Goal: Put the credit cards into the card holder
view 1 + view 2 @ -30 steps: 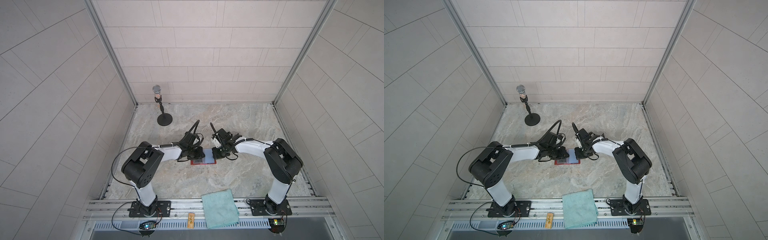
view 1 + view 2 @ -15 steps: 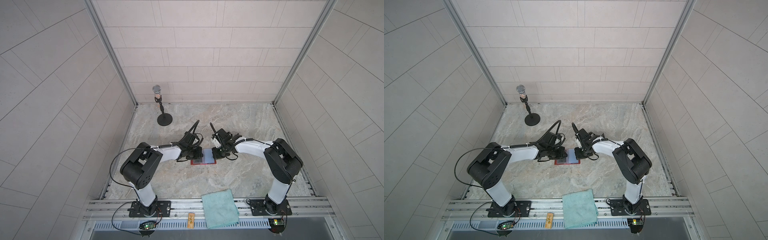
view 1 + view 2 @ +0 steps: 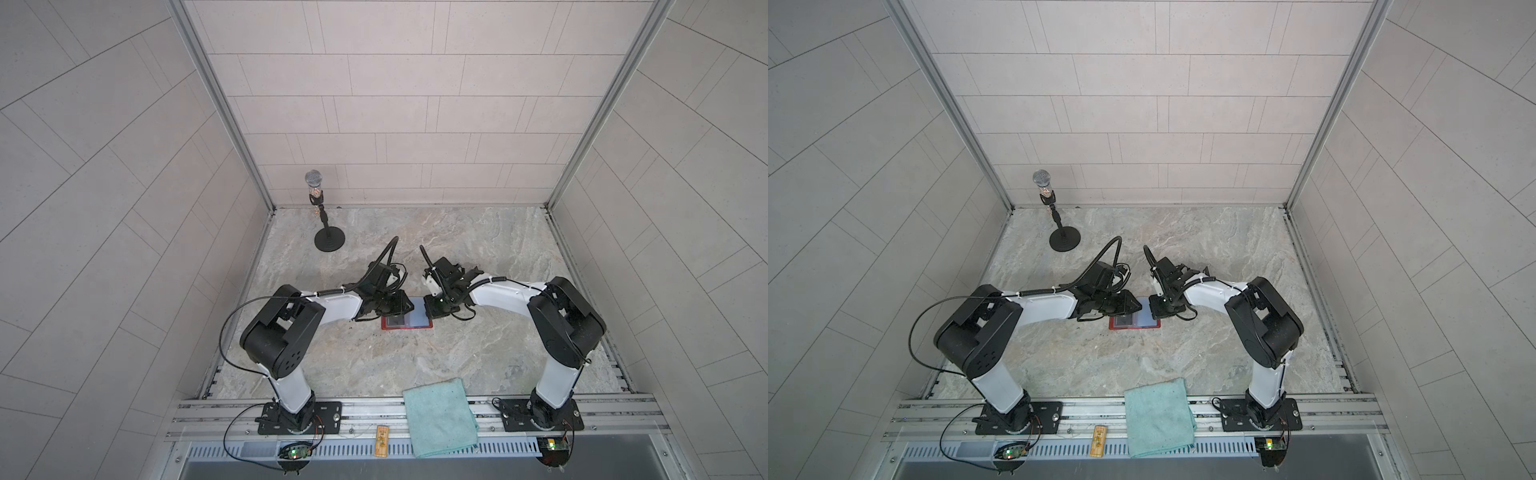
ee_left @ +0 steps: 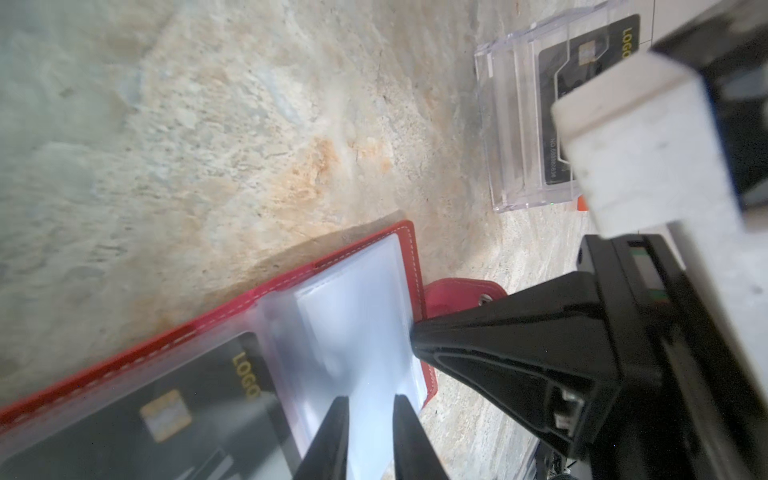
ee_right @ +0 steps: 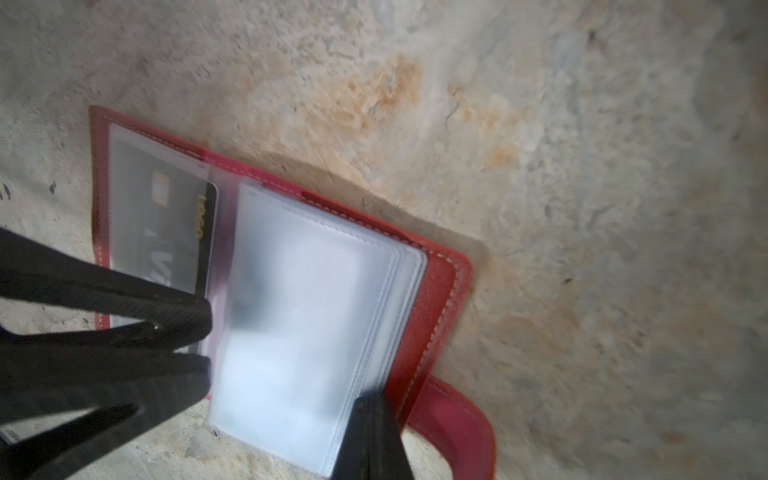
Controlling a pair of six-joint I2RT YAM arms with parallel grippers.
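Since a second ago the left gripper [image 4: 370,399] has let its jaws ease apart; arms and wallet otherwise sit as before. Its two slim, tapered black fingers show a narrow gap and sit over the sleeve stack by the spine. Whether they touch it, I can't tell.

The right gripper [image 4: 417,334] is closed to a single black wedge, tip pressed on the right edge of the sleeves beside the snap tab.

The card holder [image 3: 407,328] lies open and flat mid-table, between both grippers. It is red pebbled leather-look with white stitching and a rounded tab on the right.

A glossy black card [image 4: 195,411] with a gold chip sits inside the left clear sleeve. The right sleeves look milky and bluish, possibly with a pale card inside; too blurred to tell.

A hard clear plastic box [image 4: 511,145] stands on the veined marble table [image 3: 374,365] past the tab. It is apart from the wallet and holds a second black card [image 4: 559,124].
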